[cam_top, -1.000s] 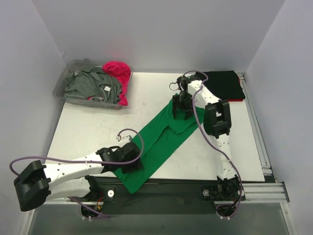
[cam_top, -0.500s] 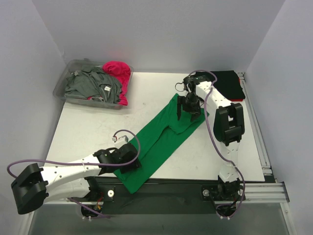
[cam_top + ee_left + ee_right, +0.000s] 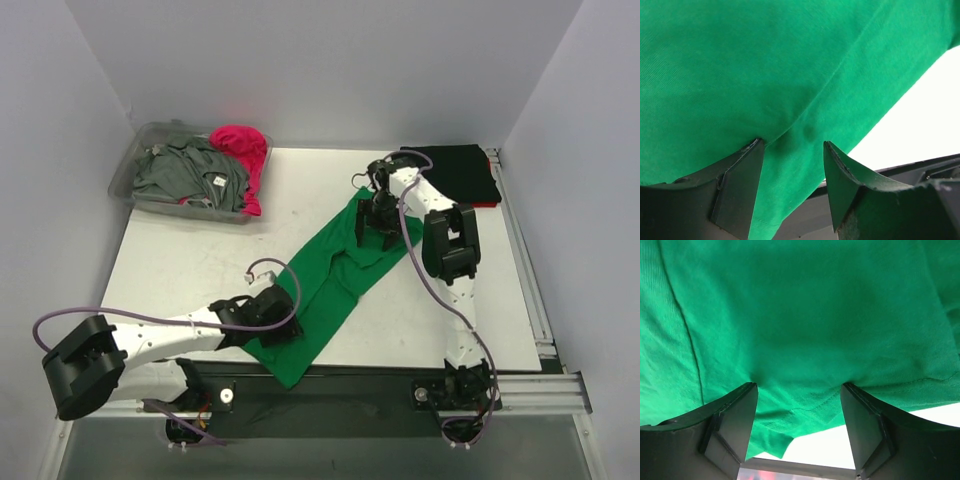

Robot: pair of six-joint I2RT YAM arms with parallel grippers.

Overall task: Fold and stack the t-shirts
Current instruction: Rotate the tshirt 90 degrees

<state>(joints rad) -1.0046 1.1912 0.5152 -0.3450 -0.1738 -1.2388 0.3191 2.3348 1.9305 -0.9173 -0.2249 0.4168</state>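
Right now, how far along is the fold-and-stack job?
Done: the black t-shirt lies folded flat at the far right corner of the table. In hand: the green t-shirt is stretched diagonally across it, left gripper and right gripper at opposite ends, jaws apart on the cloth. Left: the grey t-shirt and magenta t-shirt sit crumpled in the clear bin, unfolded.

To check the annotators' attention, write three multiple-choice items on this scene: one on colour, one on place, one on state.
1. The clear plastic bin holds: A, a grey t-shirt and a magenta t-shirt; B, only white shirts; C, nothing.
2. The folded black t-shirt lies: A, in the bin; B, at the far right corner of the white table; C, on the floor.
3. The left gripper and right gripper are: A, open over the bright green t-shirt; B, shut on the bin; C, shut on the black shirt.

A, both colours show; B, the top view shows it there; A, the fingers stand apart over green cloth.
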